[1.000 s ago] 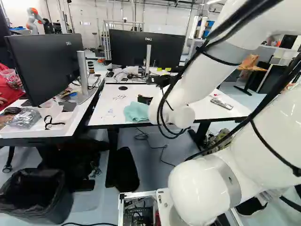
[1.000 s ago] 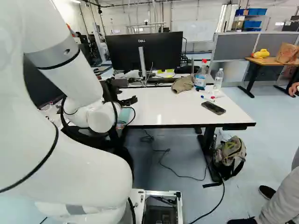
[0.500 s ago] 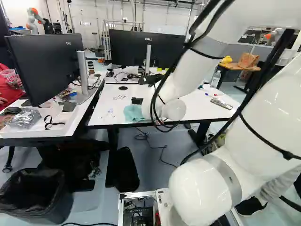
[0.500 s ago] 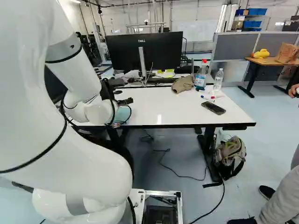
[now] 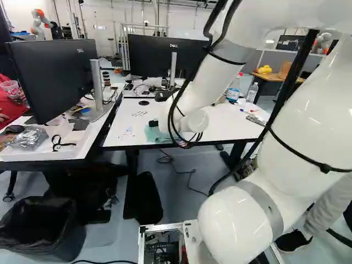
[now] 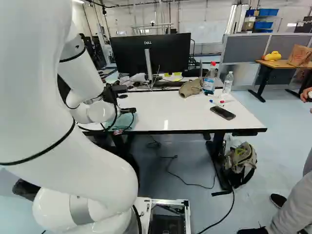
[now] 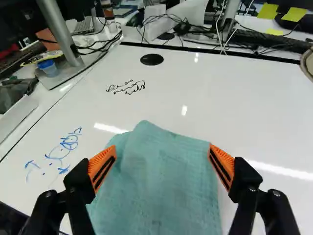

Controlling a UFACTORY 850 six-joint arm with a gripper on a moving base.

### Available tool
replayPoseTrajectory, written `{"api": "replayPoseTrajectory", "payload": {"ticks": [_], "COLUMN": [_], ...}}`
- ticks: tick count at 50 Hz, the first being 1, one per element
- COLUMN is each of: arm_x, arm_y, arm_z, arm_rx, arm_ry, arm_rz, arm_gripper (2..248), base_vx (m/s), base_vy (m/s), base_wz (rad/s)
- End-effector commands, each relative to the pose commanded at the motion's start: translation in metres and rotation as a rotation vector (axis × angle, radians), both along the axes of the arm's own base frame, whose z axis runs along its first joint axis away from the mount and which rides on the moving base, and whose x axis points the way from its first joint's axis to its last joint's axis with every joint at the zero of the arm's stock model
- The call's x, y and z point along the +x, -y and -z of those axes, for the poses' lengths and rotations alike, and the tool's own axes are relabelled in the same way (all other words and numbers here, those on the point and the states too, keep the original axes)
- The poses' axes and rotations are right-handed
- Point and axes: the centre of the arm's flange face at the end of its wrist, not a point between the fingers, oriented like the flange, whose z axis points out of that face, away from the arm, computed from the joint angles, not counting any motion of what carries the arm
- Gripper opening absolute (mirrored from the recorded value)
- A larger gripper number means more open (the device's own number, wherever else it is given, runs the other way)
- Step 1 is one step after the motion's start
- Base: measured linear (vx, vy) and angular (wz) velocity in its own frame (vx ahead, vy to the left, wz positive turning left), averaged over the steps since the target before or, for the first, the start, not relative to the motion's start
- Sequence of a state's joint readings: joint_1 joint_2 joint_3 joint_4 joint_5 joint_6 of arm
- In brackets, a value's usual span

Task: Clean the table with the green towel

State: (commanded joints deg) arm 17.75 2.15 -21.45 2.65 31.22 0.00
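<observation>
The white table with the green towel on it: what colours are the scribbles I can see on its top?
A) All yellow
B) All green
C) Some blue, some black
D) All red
C: the blue scribble is off to one side of the green towel, and the black scribble is farther off, near the round black disc.

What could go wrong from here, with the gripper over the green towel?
The gripper is open about as wide as the towel, so closing might slide over the cloth or pinch only a fold. The towel lies near the front edge of the table; a careless drag may pull it off. The blue marks sit beside it, so a short wipe could miss them.
</observation>
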Motion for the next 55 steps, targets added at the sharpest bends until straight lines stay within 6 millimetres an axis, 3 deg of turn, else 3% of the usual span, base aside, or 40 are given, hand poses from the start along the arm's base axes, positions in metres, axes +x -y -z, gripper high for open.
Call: {"api": "replayPoseTrajectory", "payload": {"ticks": [17,34,35,39,40,44,45,49,50,55], "arm_x": [-0.0074,-0.0074,-0.0074,-0.0074,-0.0074,-0.0074,-0.0074,-0.0074,-0.0074,-0.0074], "arm_y": [0.0016,0.0016,0.0016,0.0016,0.0016,0.0016,0.0016,0.0016,0.0016,0.0016], "arm_z": [0.0097,0.0098,0.0098,0.0098,0.0098,0.0098,0.0098,0.0098,0.0098,0.0098], "arm_rx": [-0.027,-0.027,-0.027,-0.027,-0.027,-0.027,-0.027,-0.027,-0.027,-0.027], "arm_ry": [-0.138,-0.139,-0.139,-0.139,-0.139,-0.139,-0.139,-0.139,-0.139,-0.139], "arm_rz": [0.015,0.015,0.015,0.015,0.015,0.015,0.015,0.015,0.015,0.015], "arm_gripper": [247,238,206,206,179,179,156,156,131,131], "base_vx": [0.000,0.000,0.000,0.000,0.000,0.000,0.000,0.000,0.000,0.000], "base_vy": [0.000,-0.001,0.000,0.000,0.000,0.000,0.000,0.000,0.000,0.000], "base_wz": [0.000,-0.002,0.000,0.000,0.000,0.000,0.000,0.000,0.000,0.000]}}
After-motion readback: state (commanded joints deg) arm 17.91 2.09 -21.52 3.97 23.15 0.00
